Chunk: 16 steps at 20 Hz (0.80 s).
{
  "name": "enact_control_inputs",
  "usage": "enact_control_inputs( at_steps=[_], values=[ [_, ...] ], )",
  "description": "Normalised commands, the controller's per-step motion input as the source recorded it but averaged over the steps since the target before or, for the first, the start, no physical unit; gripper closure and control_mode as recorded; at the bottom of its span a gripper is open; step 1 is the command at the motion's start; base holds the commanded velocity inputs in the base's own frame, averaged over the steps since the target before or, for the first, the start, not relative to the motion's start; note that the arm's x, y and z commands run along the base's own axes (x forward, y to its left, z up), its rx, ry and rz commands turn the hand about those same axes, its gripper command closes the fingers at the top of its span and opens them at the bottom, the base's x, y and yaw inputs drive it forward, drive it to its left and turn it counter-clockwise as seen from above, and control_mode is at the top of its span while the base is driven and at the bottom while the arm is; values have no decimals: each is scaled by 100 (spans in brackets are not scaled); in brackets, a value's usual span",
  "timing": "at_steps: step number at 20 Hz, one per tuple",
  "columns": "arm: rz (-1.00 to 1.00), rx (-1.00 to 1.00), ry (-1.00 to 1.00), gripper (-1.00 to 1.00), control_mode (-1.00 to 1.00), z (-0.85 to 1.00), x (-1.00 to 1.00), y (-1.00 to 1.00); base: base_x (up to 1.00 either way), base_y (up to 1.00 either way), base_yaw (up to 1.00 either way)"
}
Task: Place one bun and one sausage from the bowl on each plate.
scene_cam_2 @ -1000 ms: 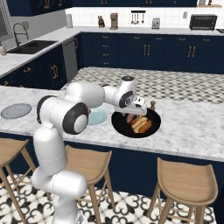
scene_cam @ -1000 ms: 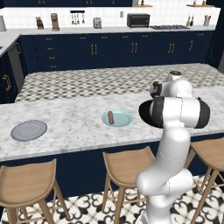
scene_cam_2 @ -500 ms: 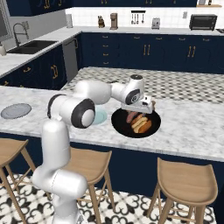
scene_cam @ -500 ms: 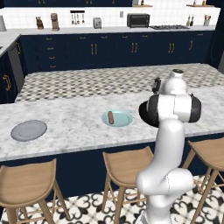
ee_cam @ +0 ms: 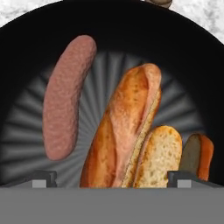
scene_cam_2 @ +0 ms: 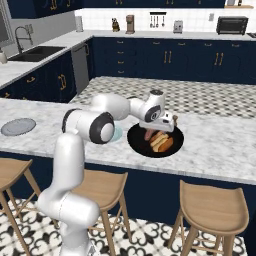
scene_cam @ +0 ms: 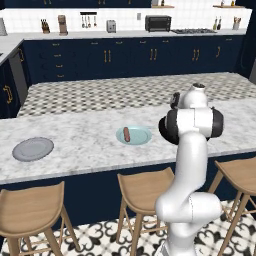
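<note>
We're right over the black bowl [ee_cam: 26, 65] now, and in it a sausage [ee_cam: 68, 96] lies beside a long bun [ee_cam: 124, 127], with a second bun [ee_cam: 159, 153] tucked against that one. A darker-crusted piece shows past it; we can't tell what it is. Our gripper [ee_cam: 111, 177] hangs above them with its fingers spread as wide as they go, holding nothing, the two tips [ee_cam: 43, 177] straddling the buns. From the right base view, the bowl [scene_cam_2: 136, 142] sits on the marble counter [scene_cam_2: 220, 145] under the hand [scene_cam_2: 161, 122]. Further left, the blue plate [scene_cam: 141, 135] already carries one sausage [scene_cam: 127, 134]. The grey plate [scene_cam: 33, 149] lies well apart, near the counter's left end.
</note>
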Motion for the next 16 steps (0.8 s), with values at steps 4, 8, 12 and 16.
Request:
enact_control_inputs(
  at_steps=[4, 8, 12, 16],
  values=[
    [0, 0, 0, -100, -100, -34, 33, 0, 0, 0, 0],
    [0, 0, 5, -100, -100, -22, 6, 0, 0, 0, 0],
    [0, -3, 8, -100, -100, -28, 0, 0, 0, 0, 0],
    [0, -6, 9, 100, -100, -35, 0, 0, 0, 0, 0]
  ],
)
